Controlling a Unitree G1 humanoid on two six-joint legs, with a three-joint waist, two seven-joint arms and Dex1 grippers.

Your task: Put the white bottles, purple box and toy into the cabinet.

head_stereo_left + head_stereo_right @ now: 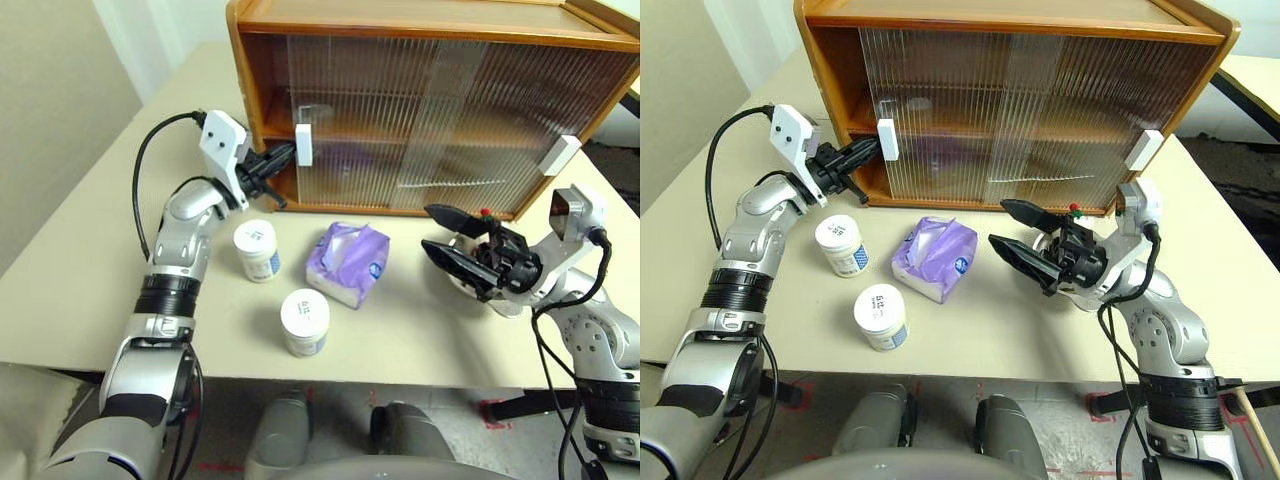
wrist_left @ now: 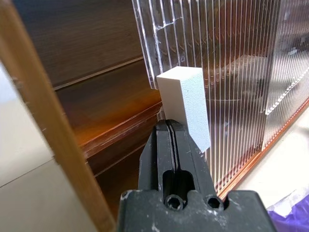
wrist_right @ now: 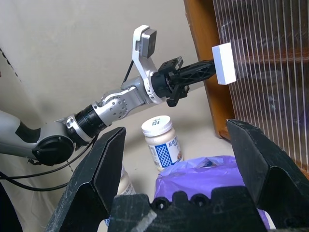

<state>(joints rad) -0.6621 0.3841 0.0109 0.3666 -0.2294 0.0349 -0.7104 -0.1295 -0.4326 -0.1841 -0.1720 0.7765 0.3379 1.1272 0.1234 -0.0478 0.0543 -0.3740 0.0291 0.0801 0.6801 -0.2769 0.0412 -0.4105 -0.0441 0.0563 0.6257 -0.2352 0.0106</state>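
Pale cream counter (image 1: pixel 90 250), plain wall behind, and the cabinet (image 1: pixel 420 25) sits at its back. Left gripper (image 1: pixel 283 156), pressed together, tips against the left door's white handle (image 1: pixel 304 145). Right gripper (image 1: pixel 445 235) hangs spread wide. White bottles (image 1: pixel 256 249) and purple box (image 1: pixel 348 263) wait out front.
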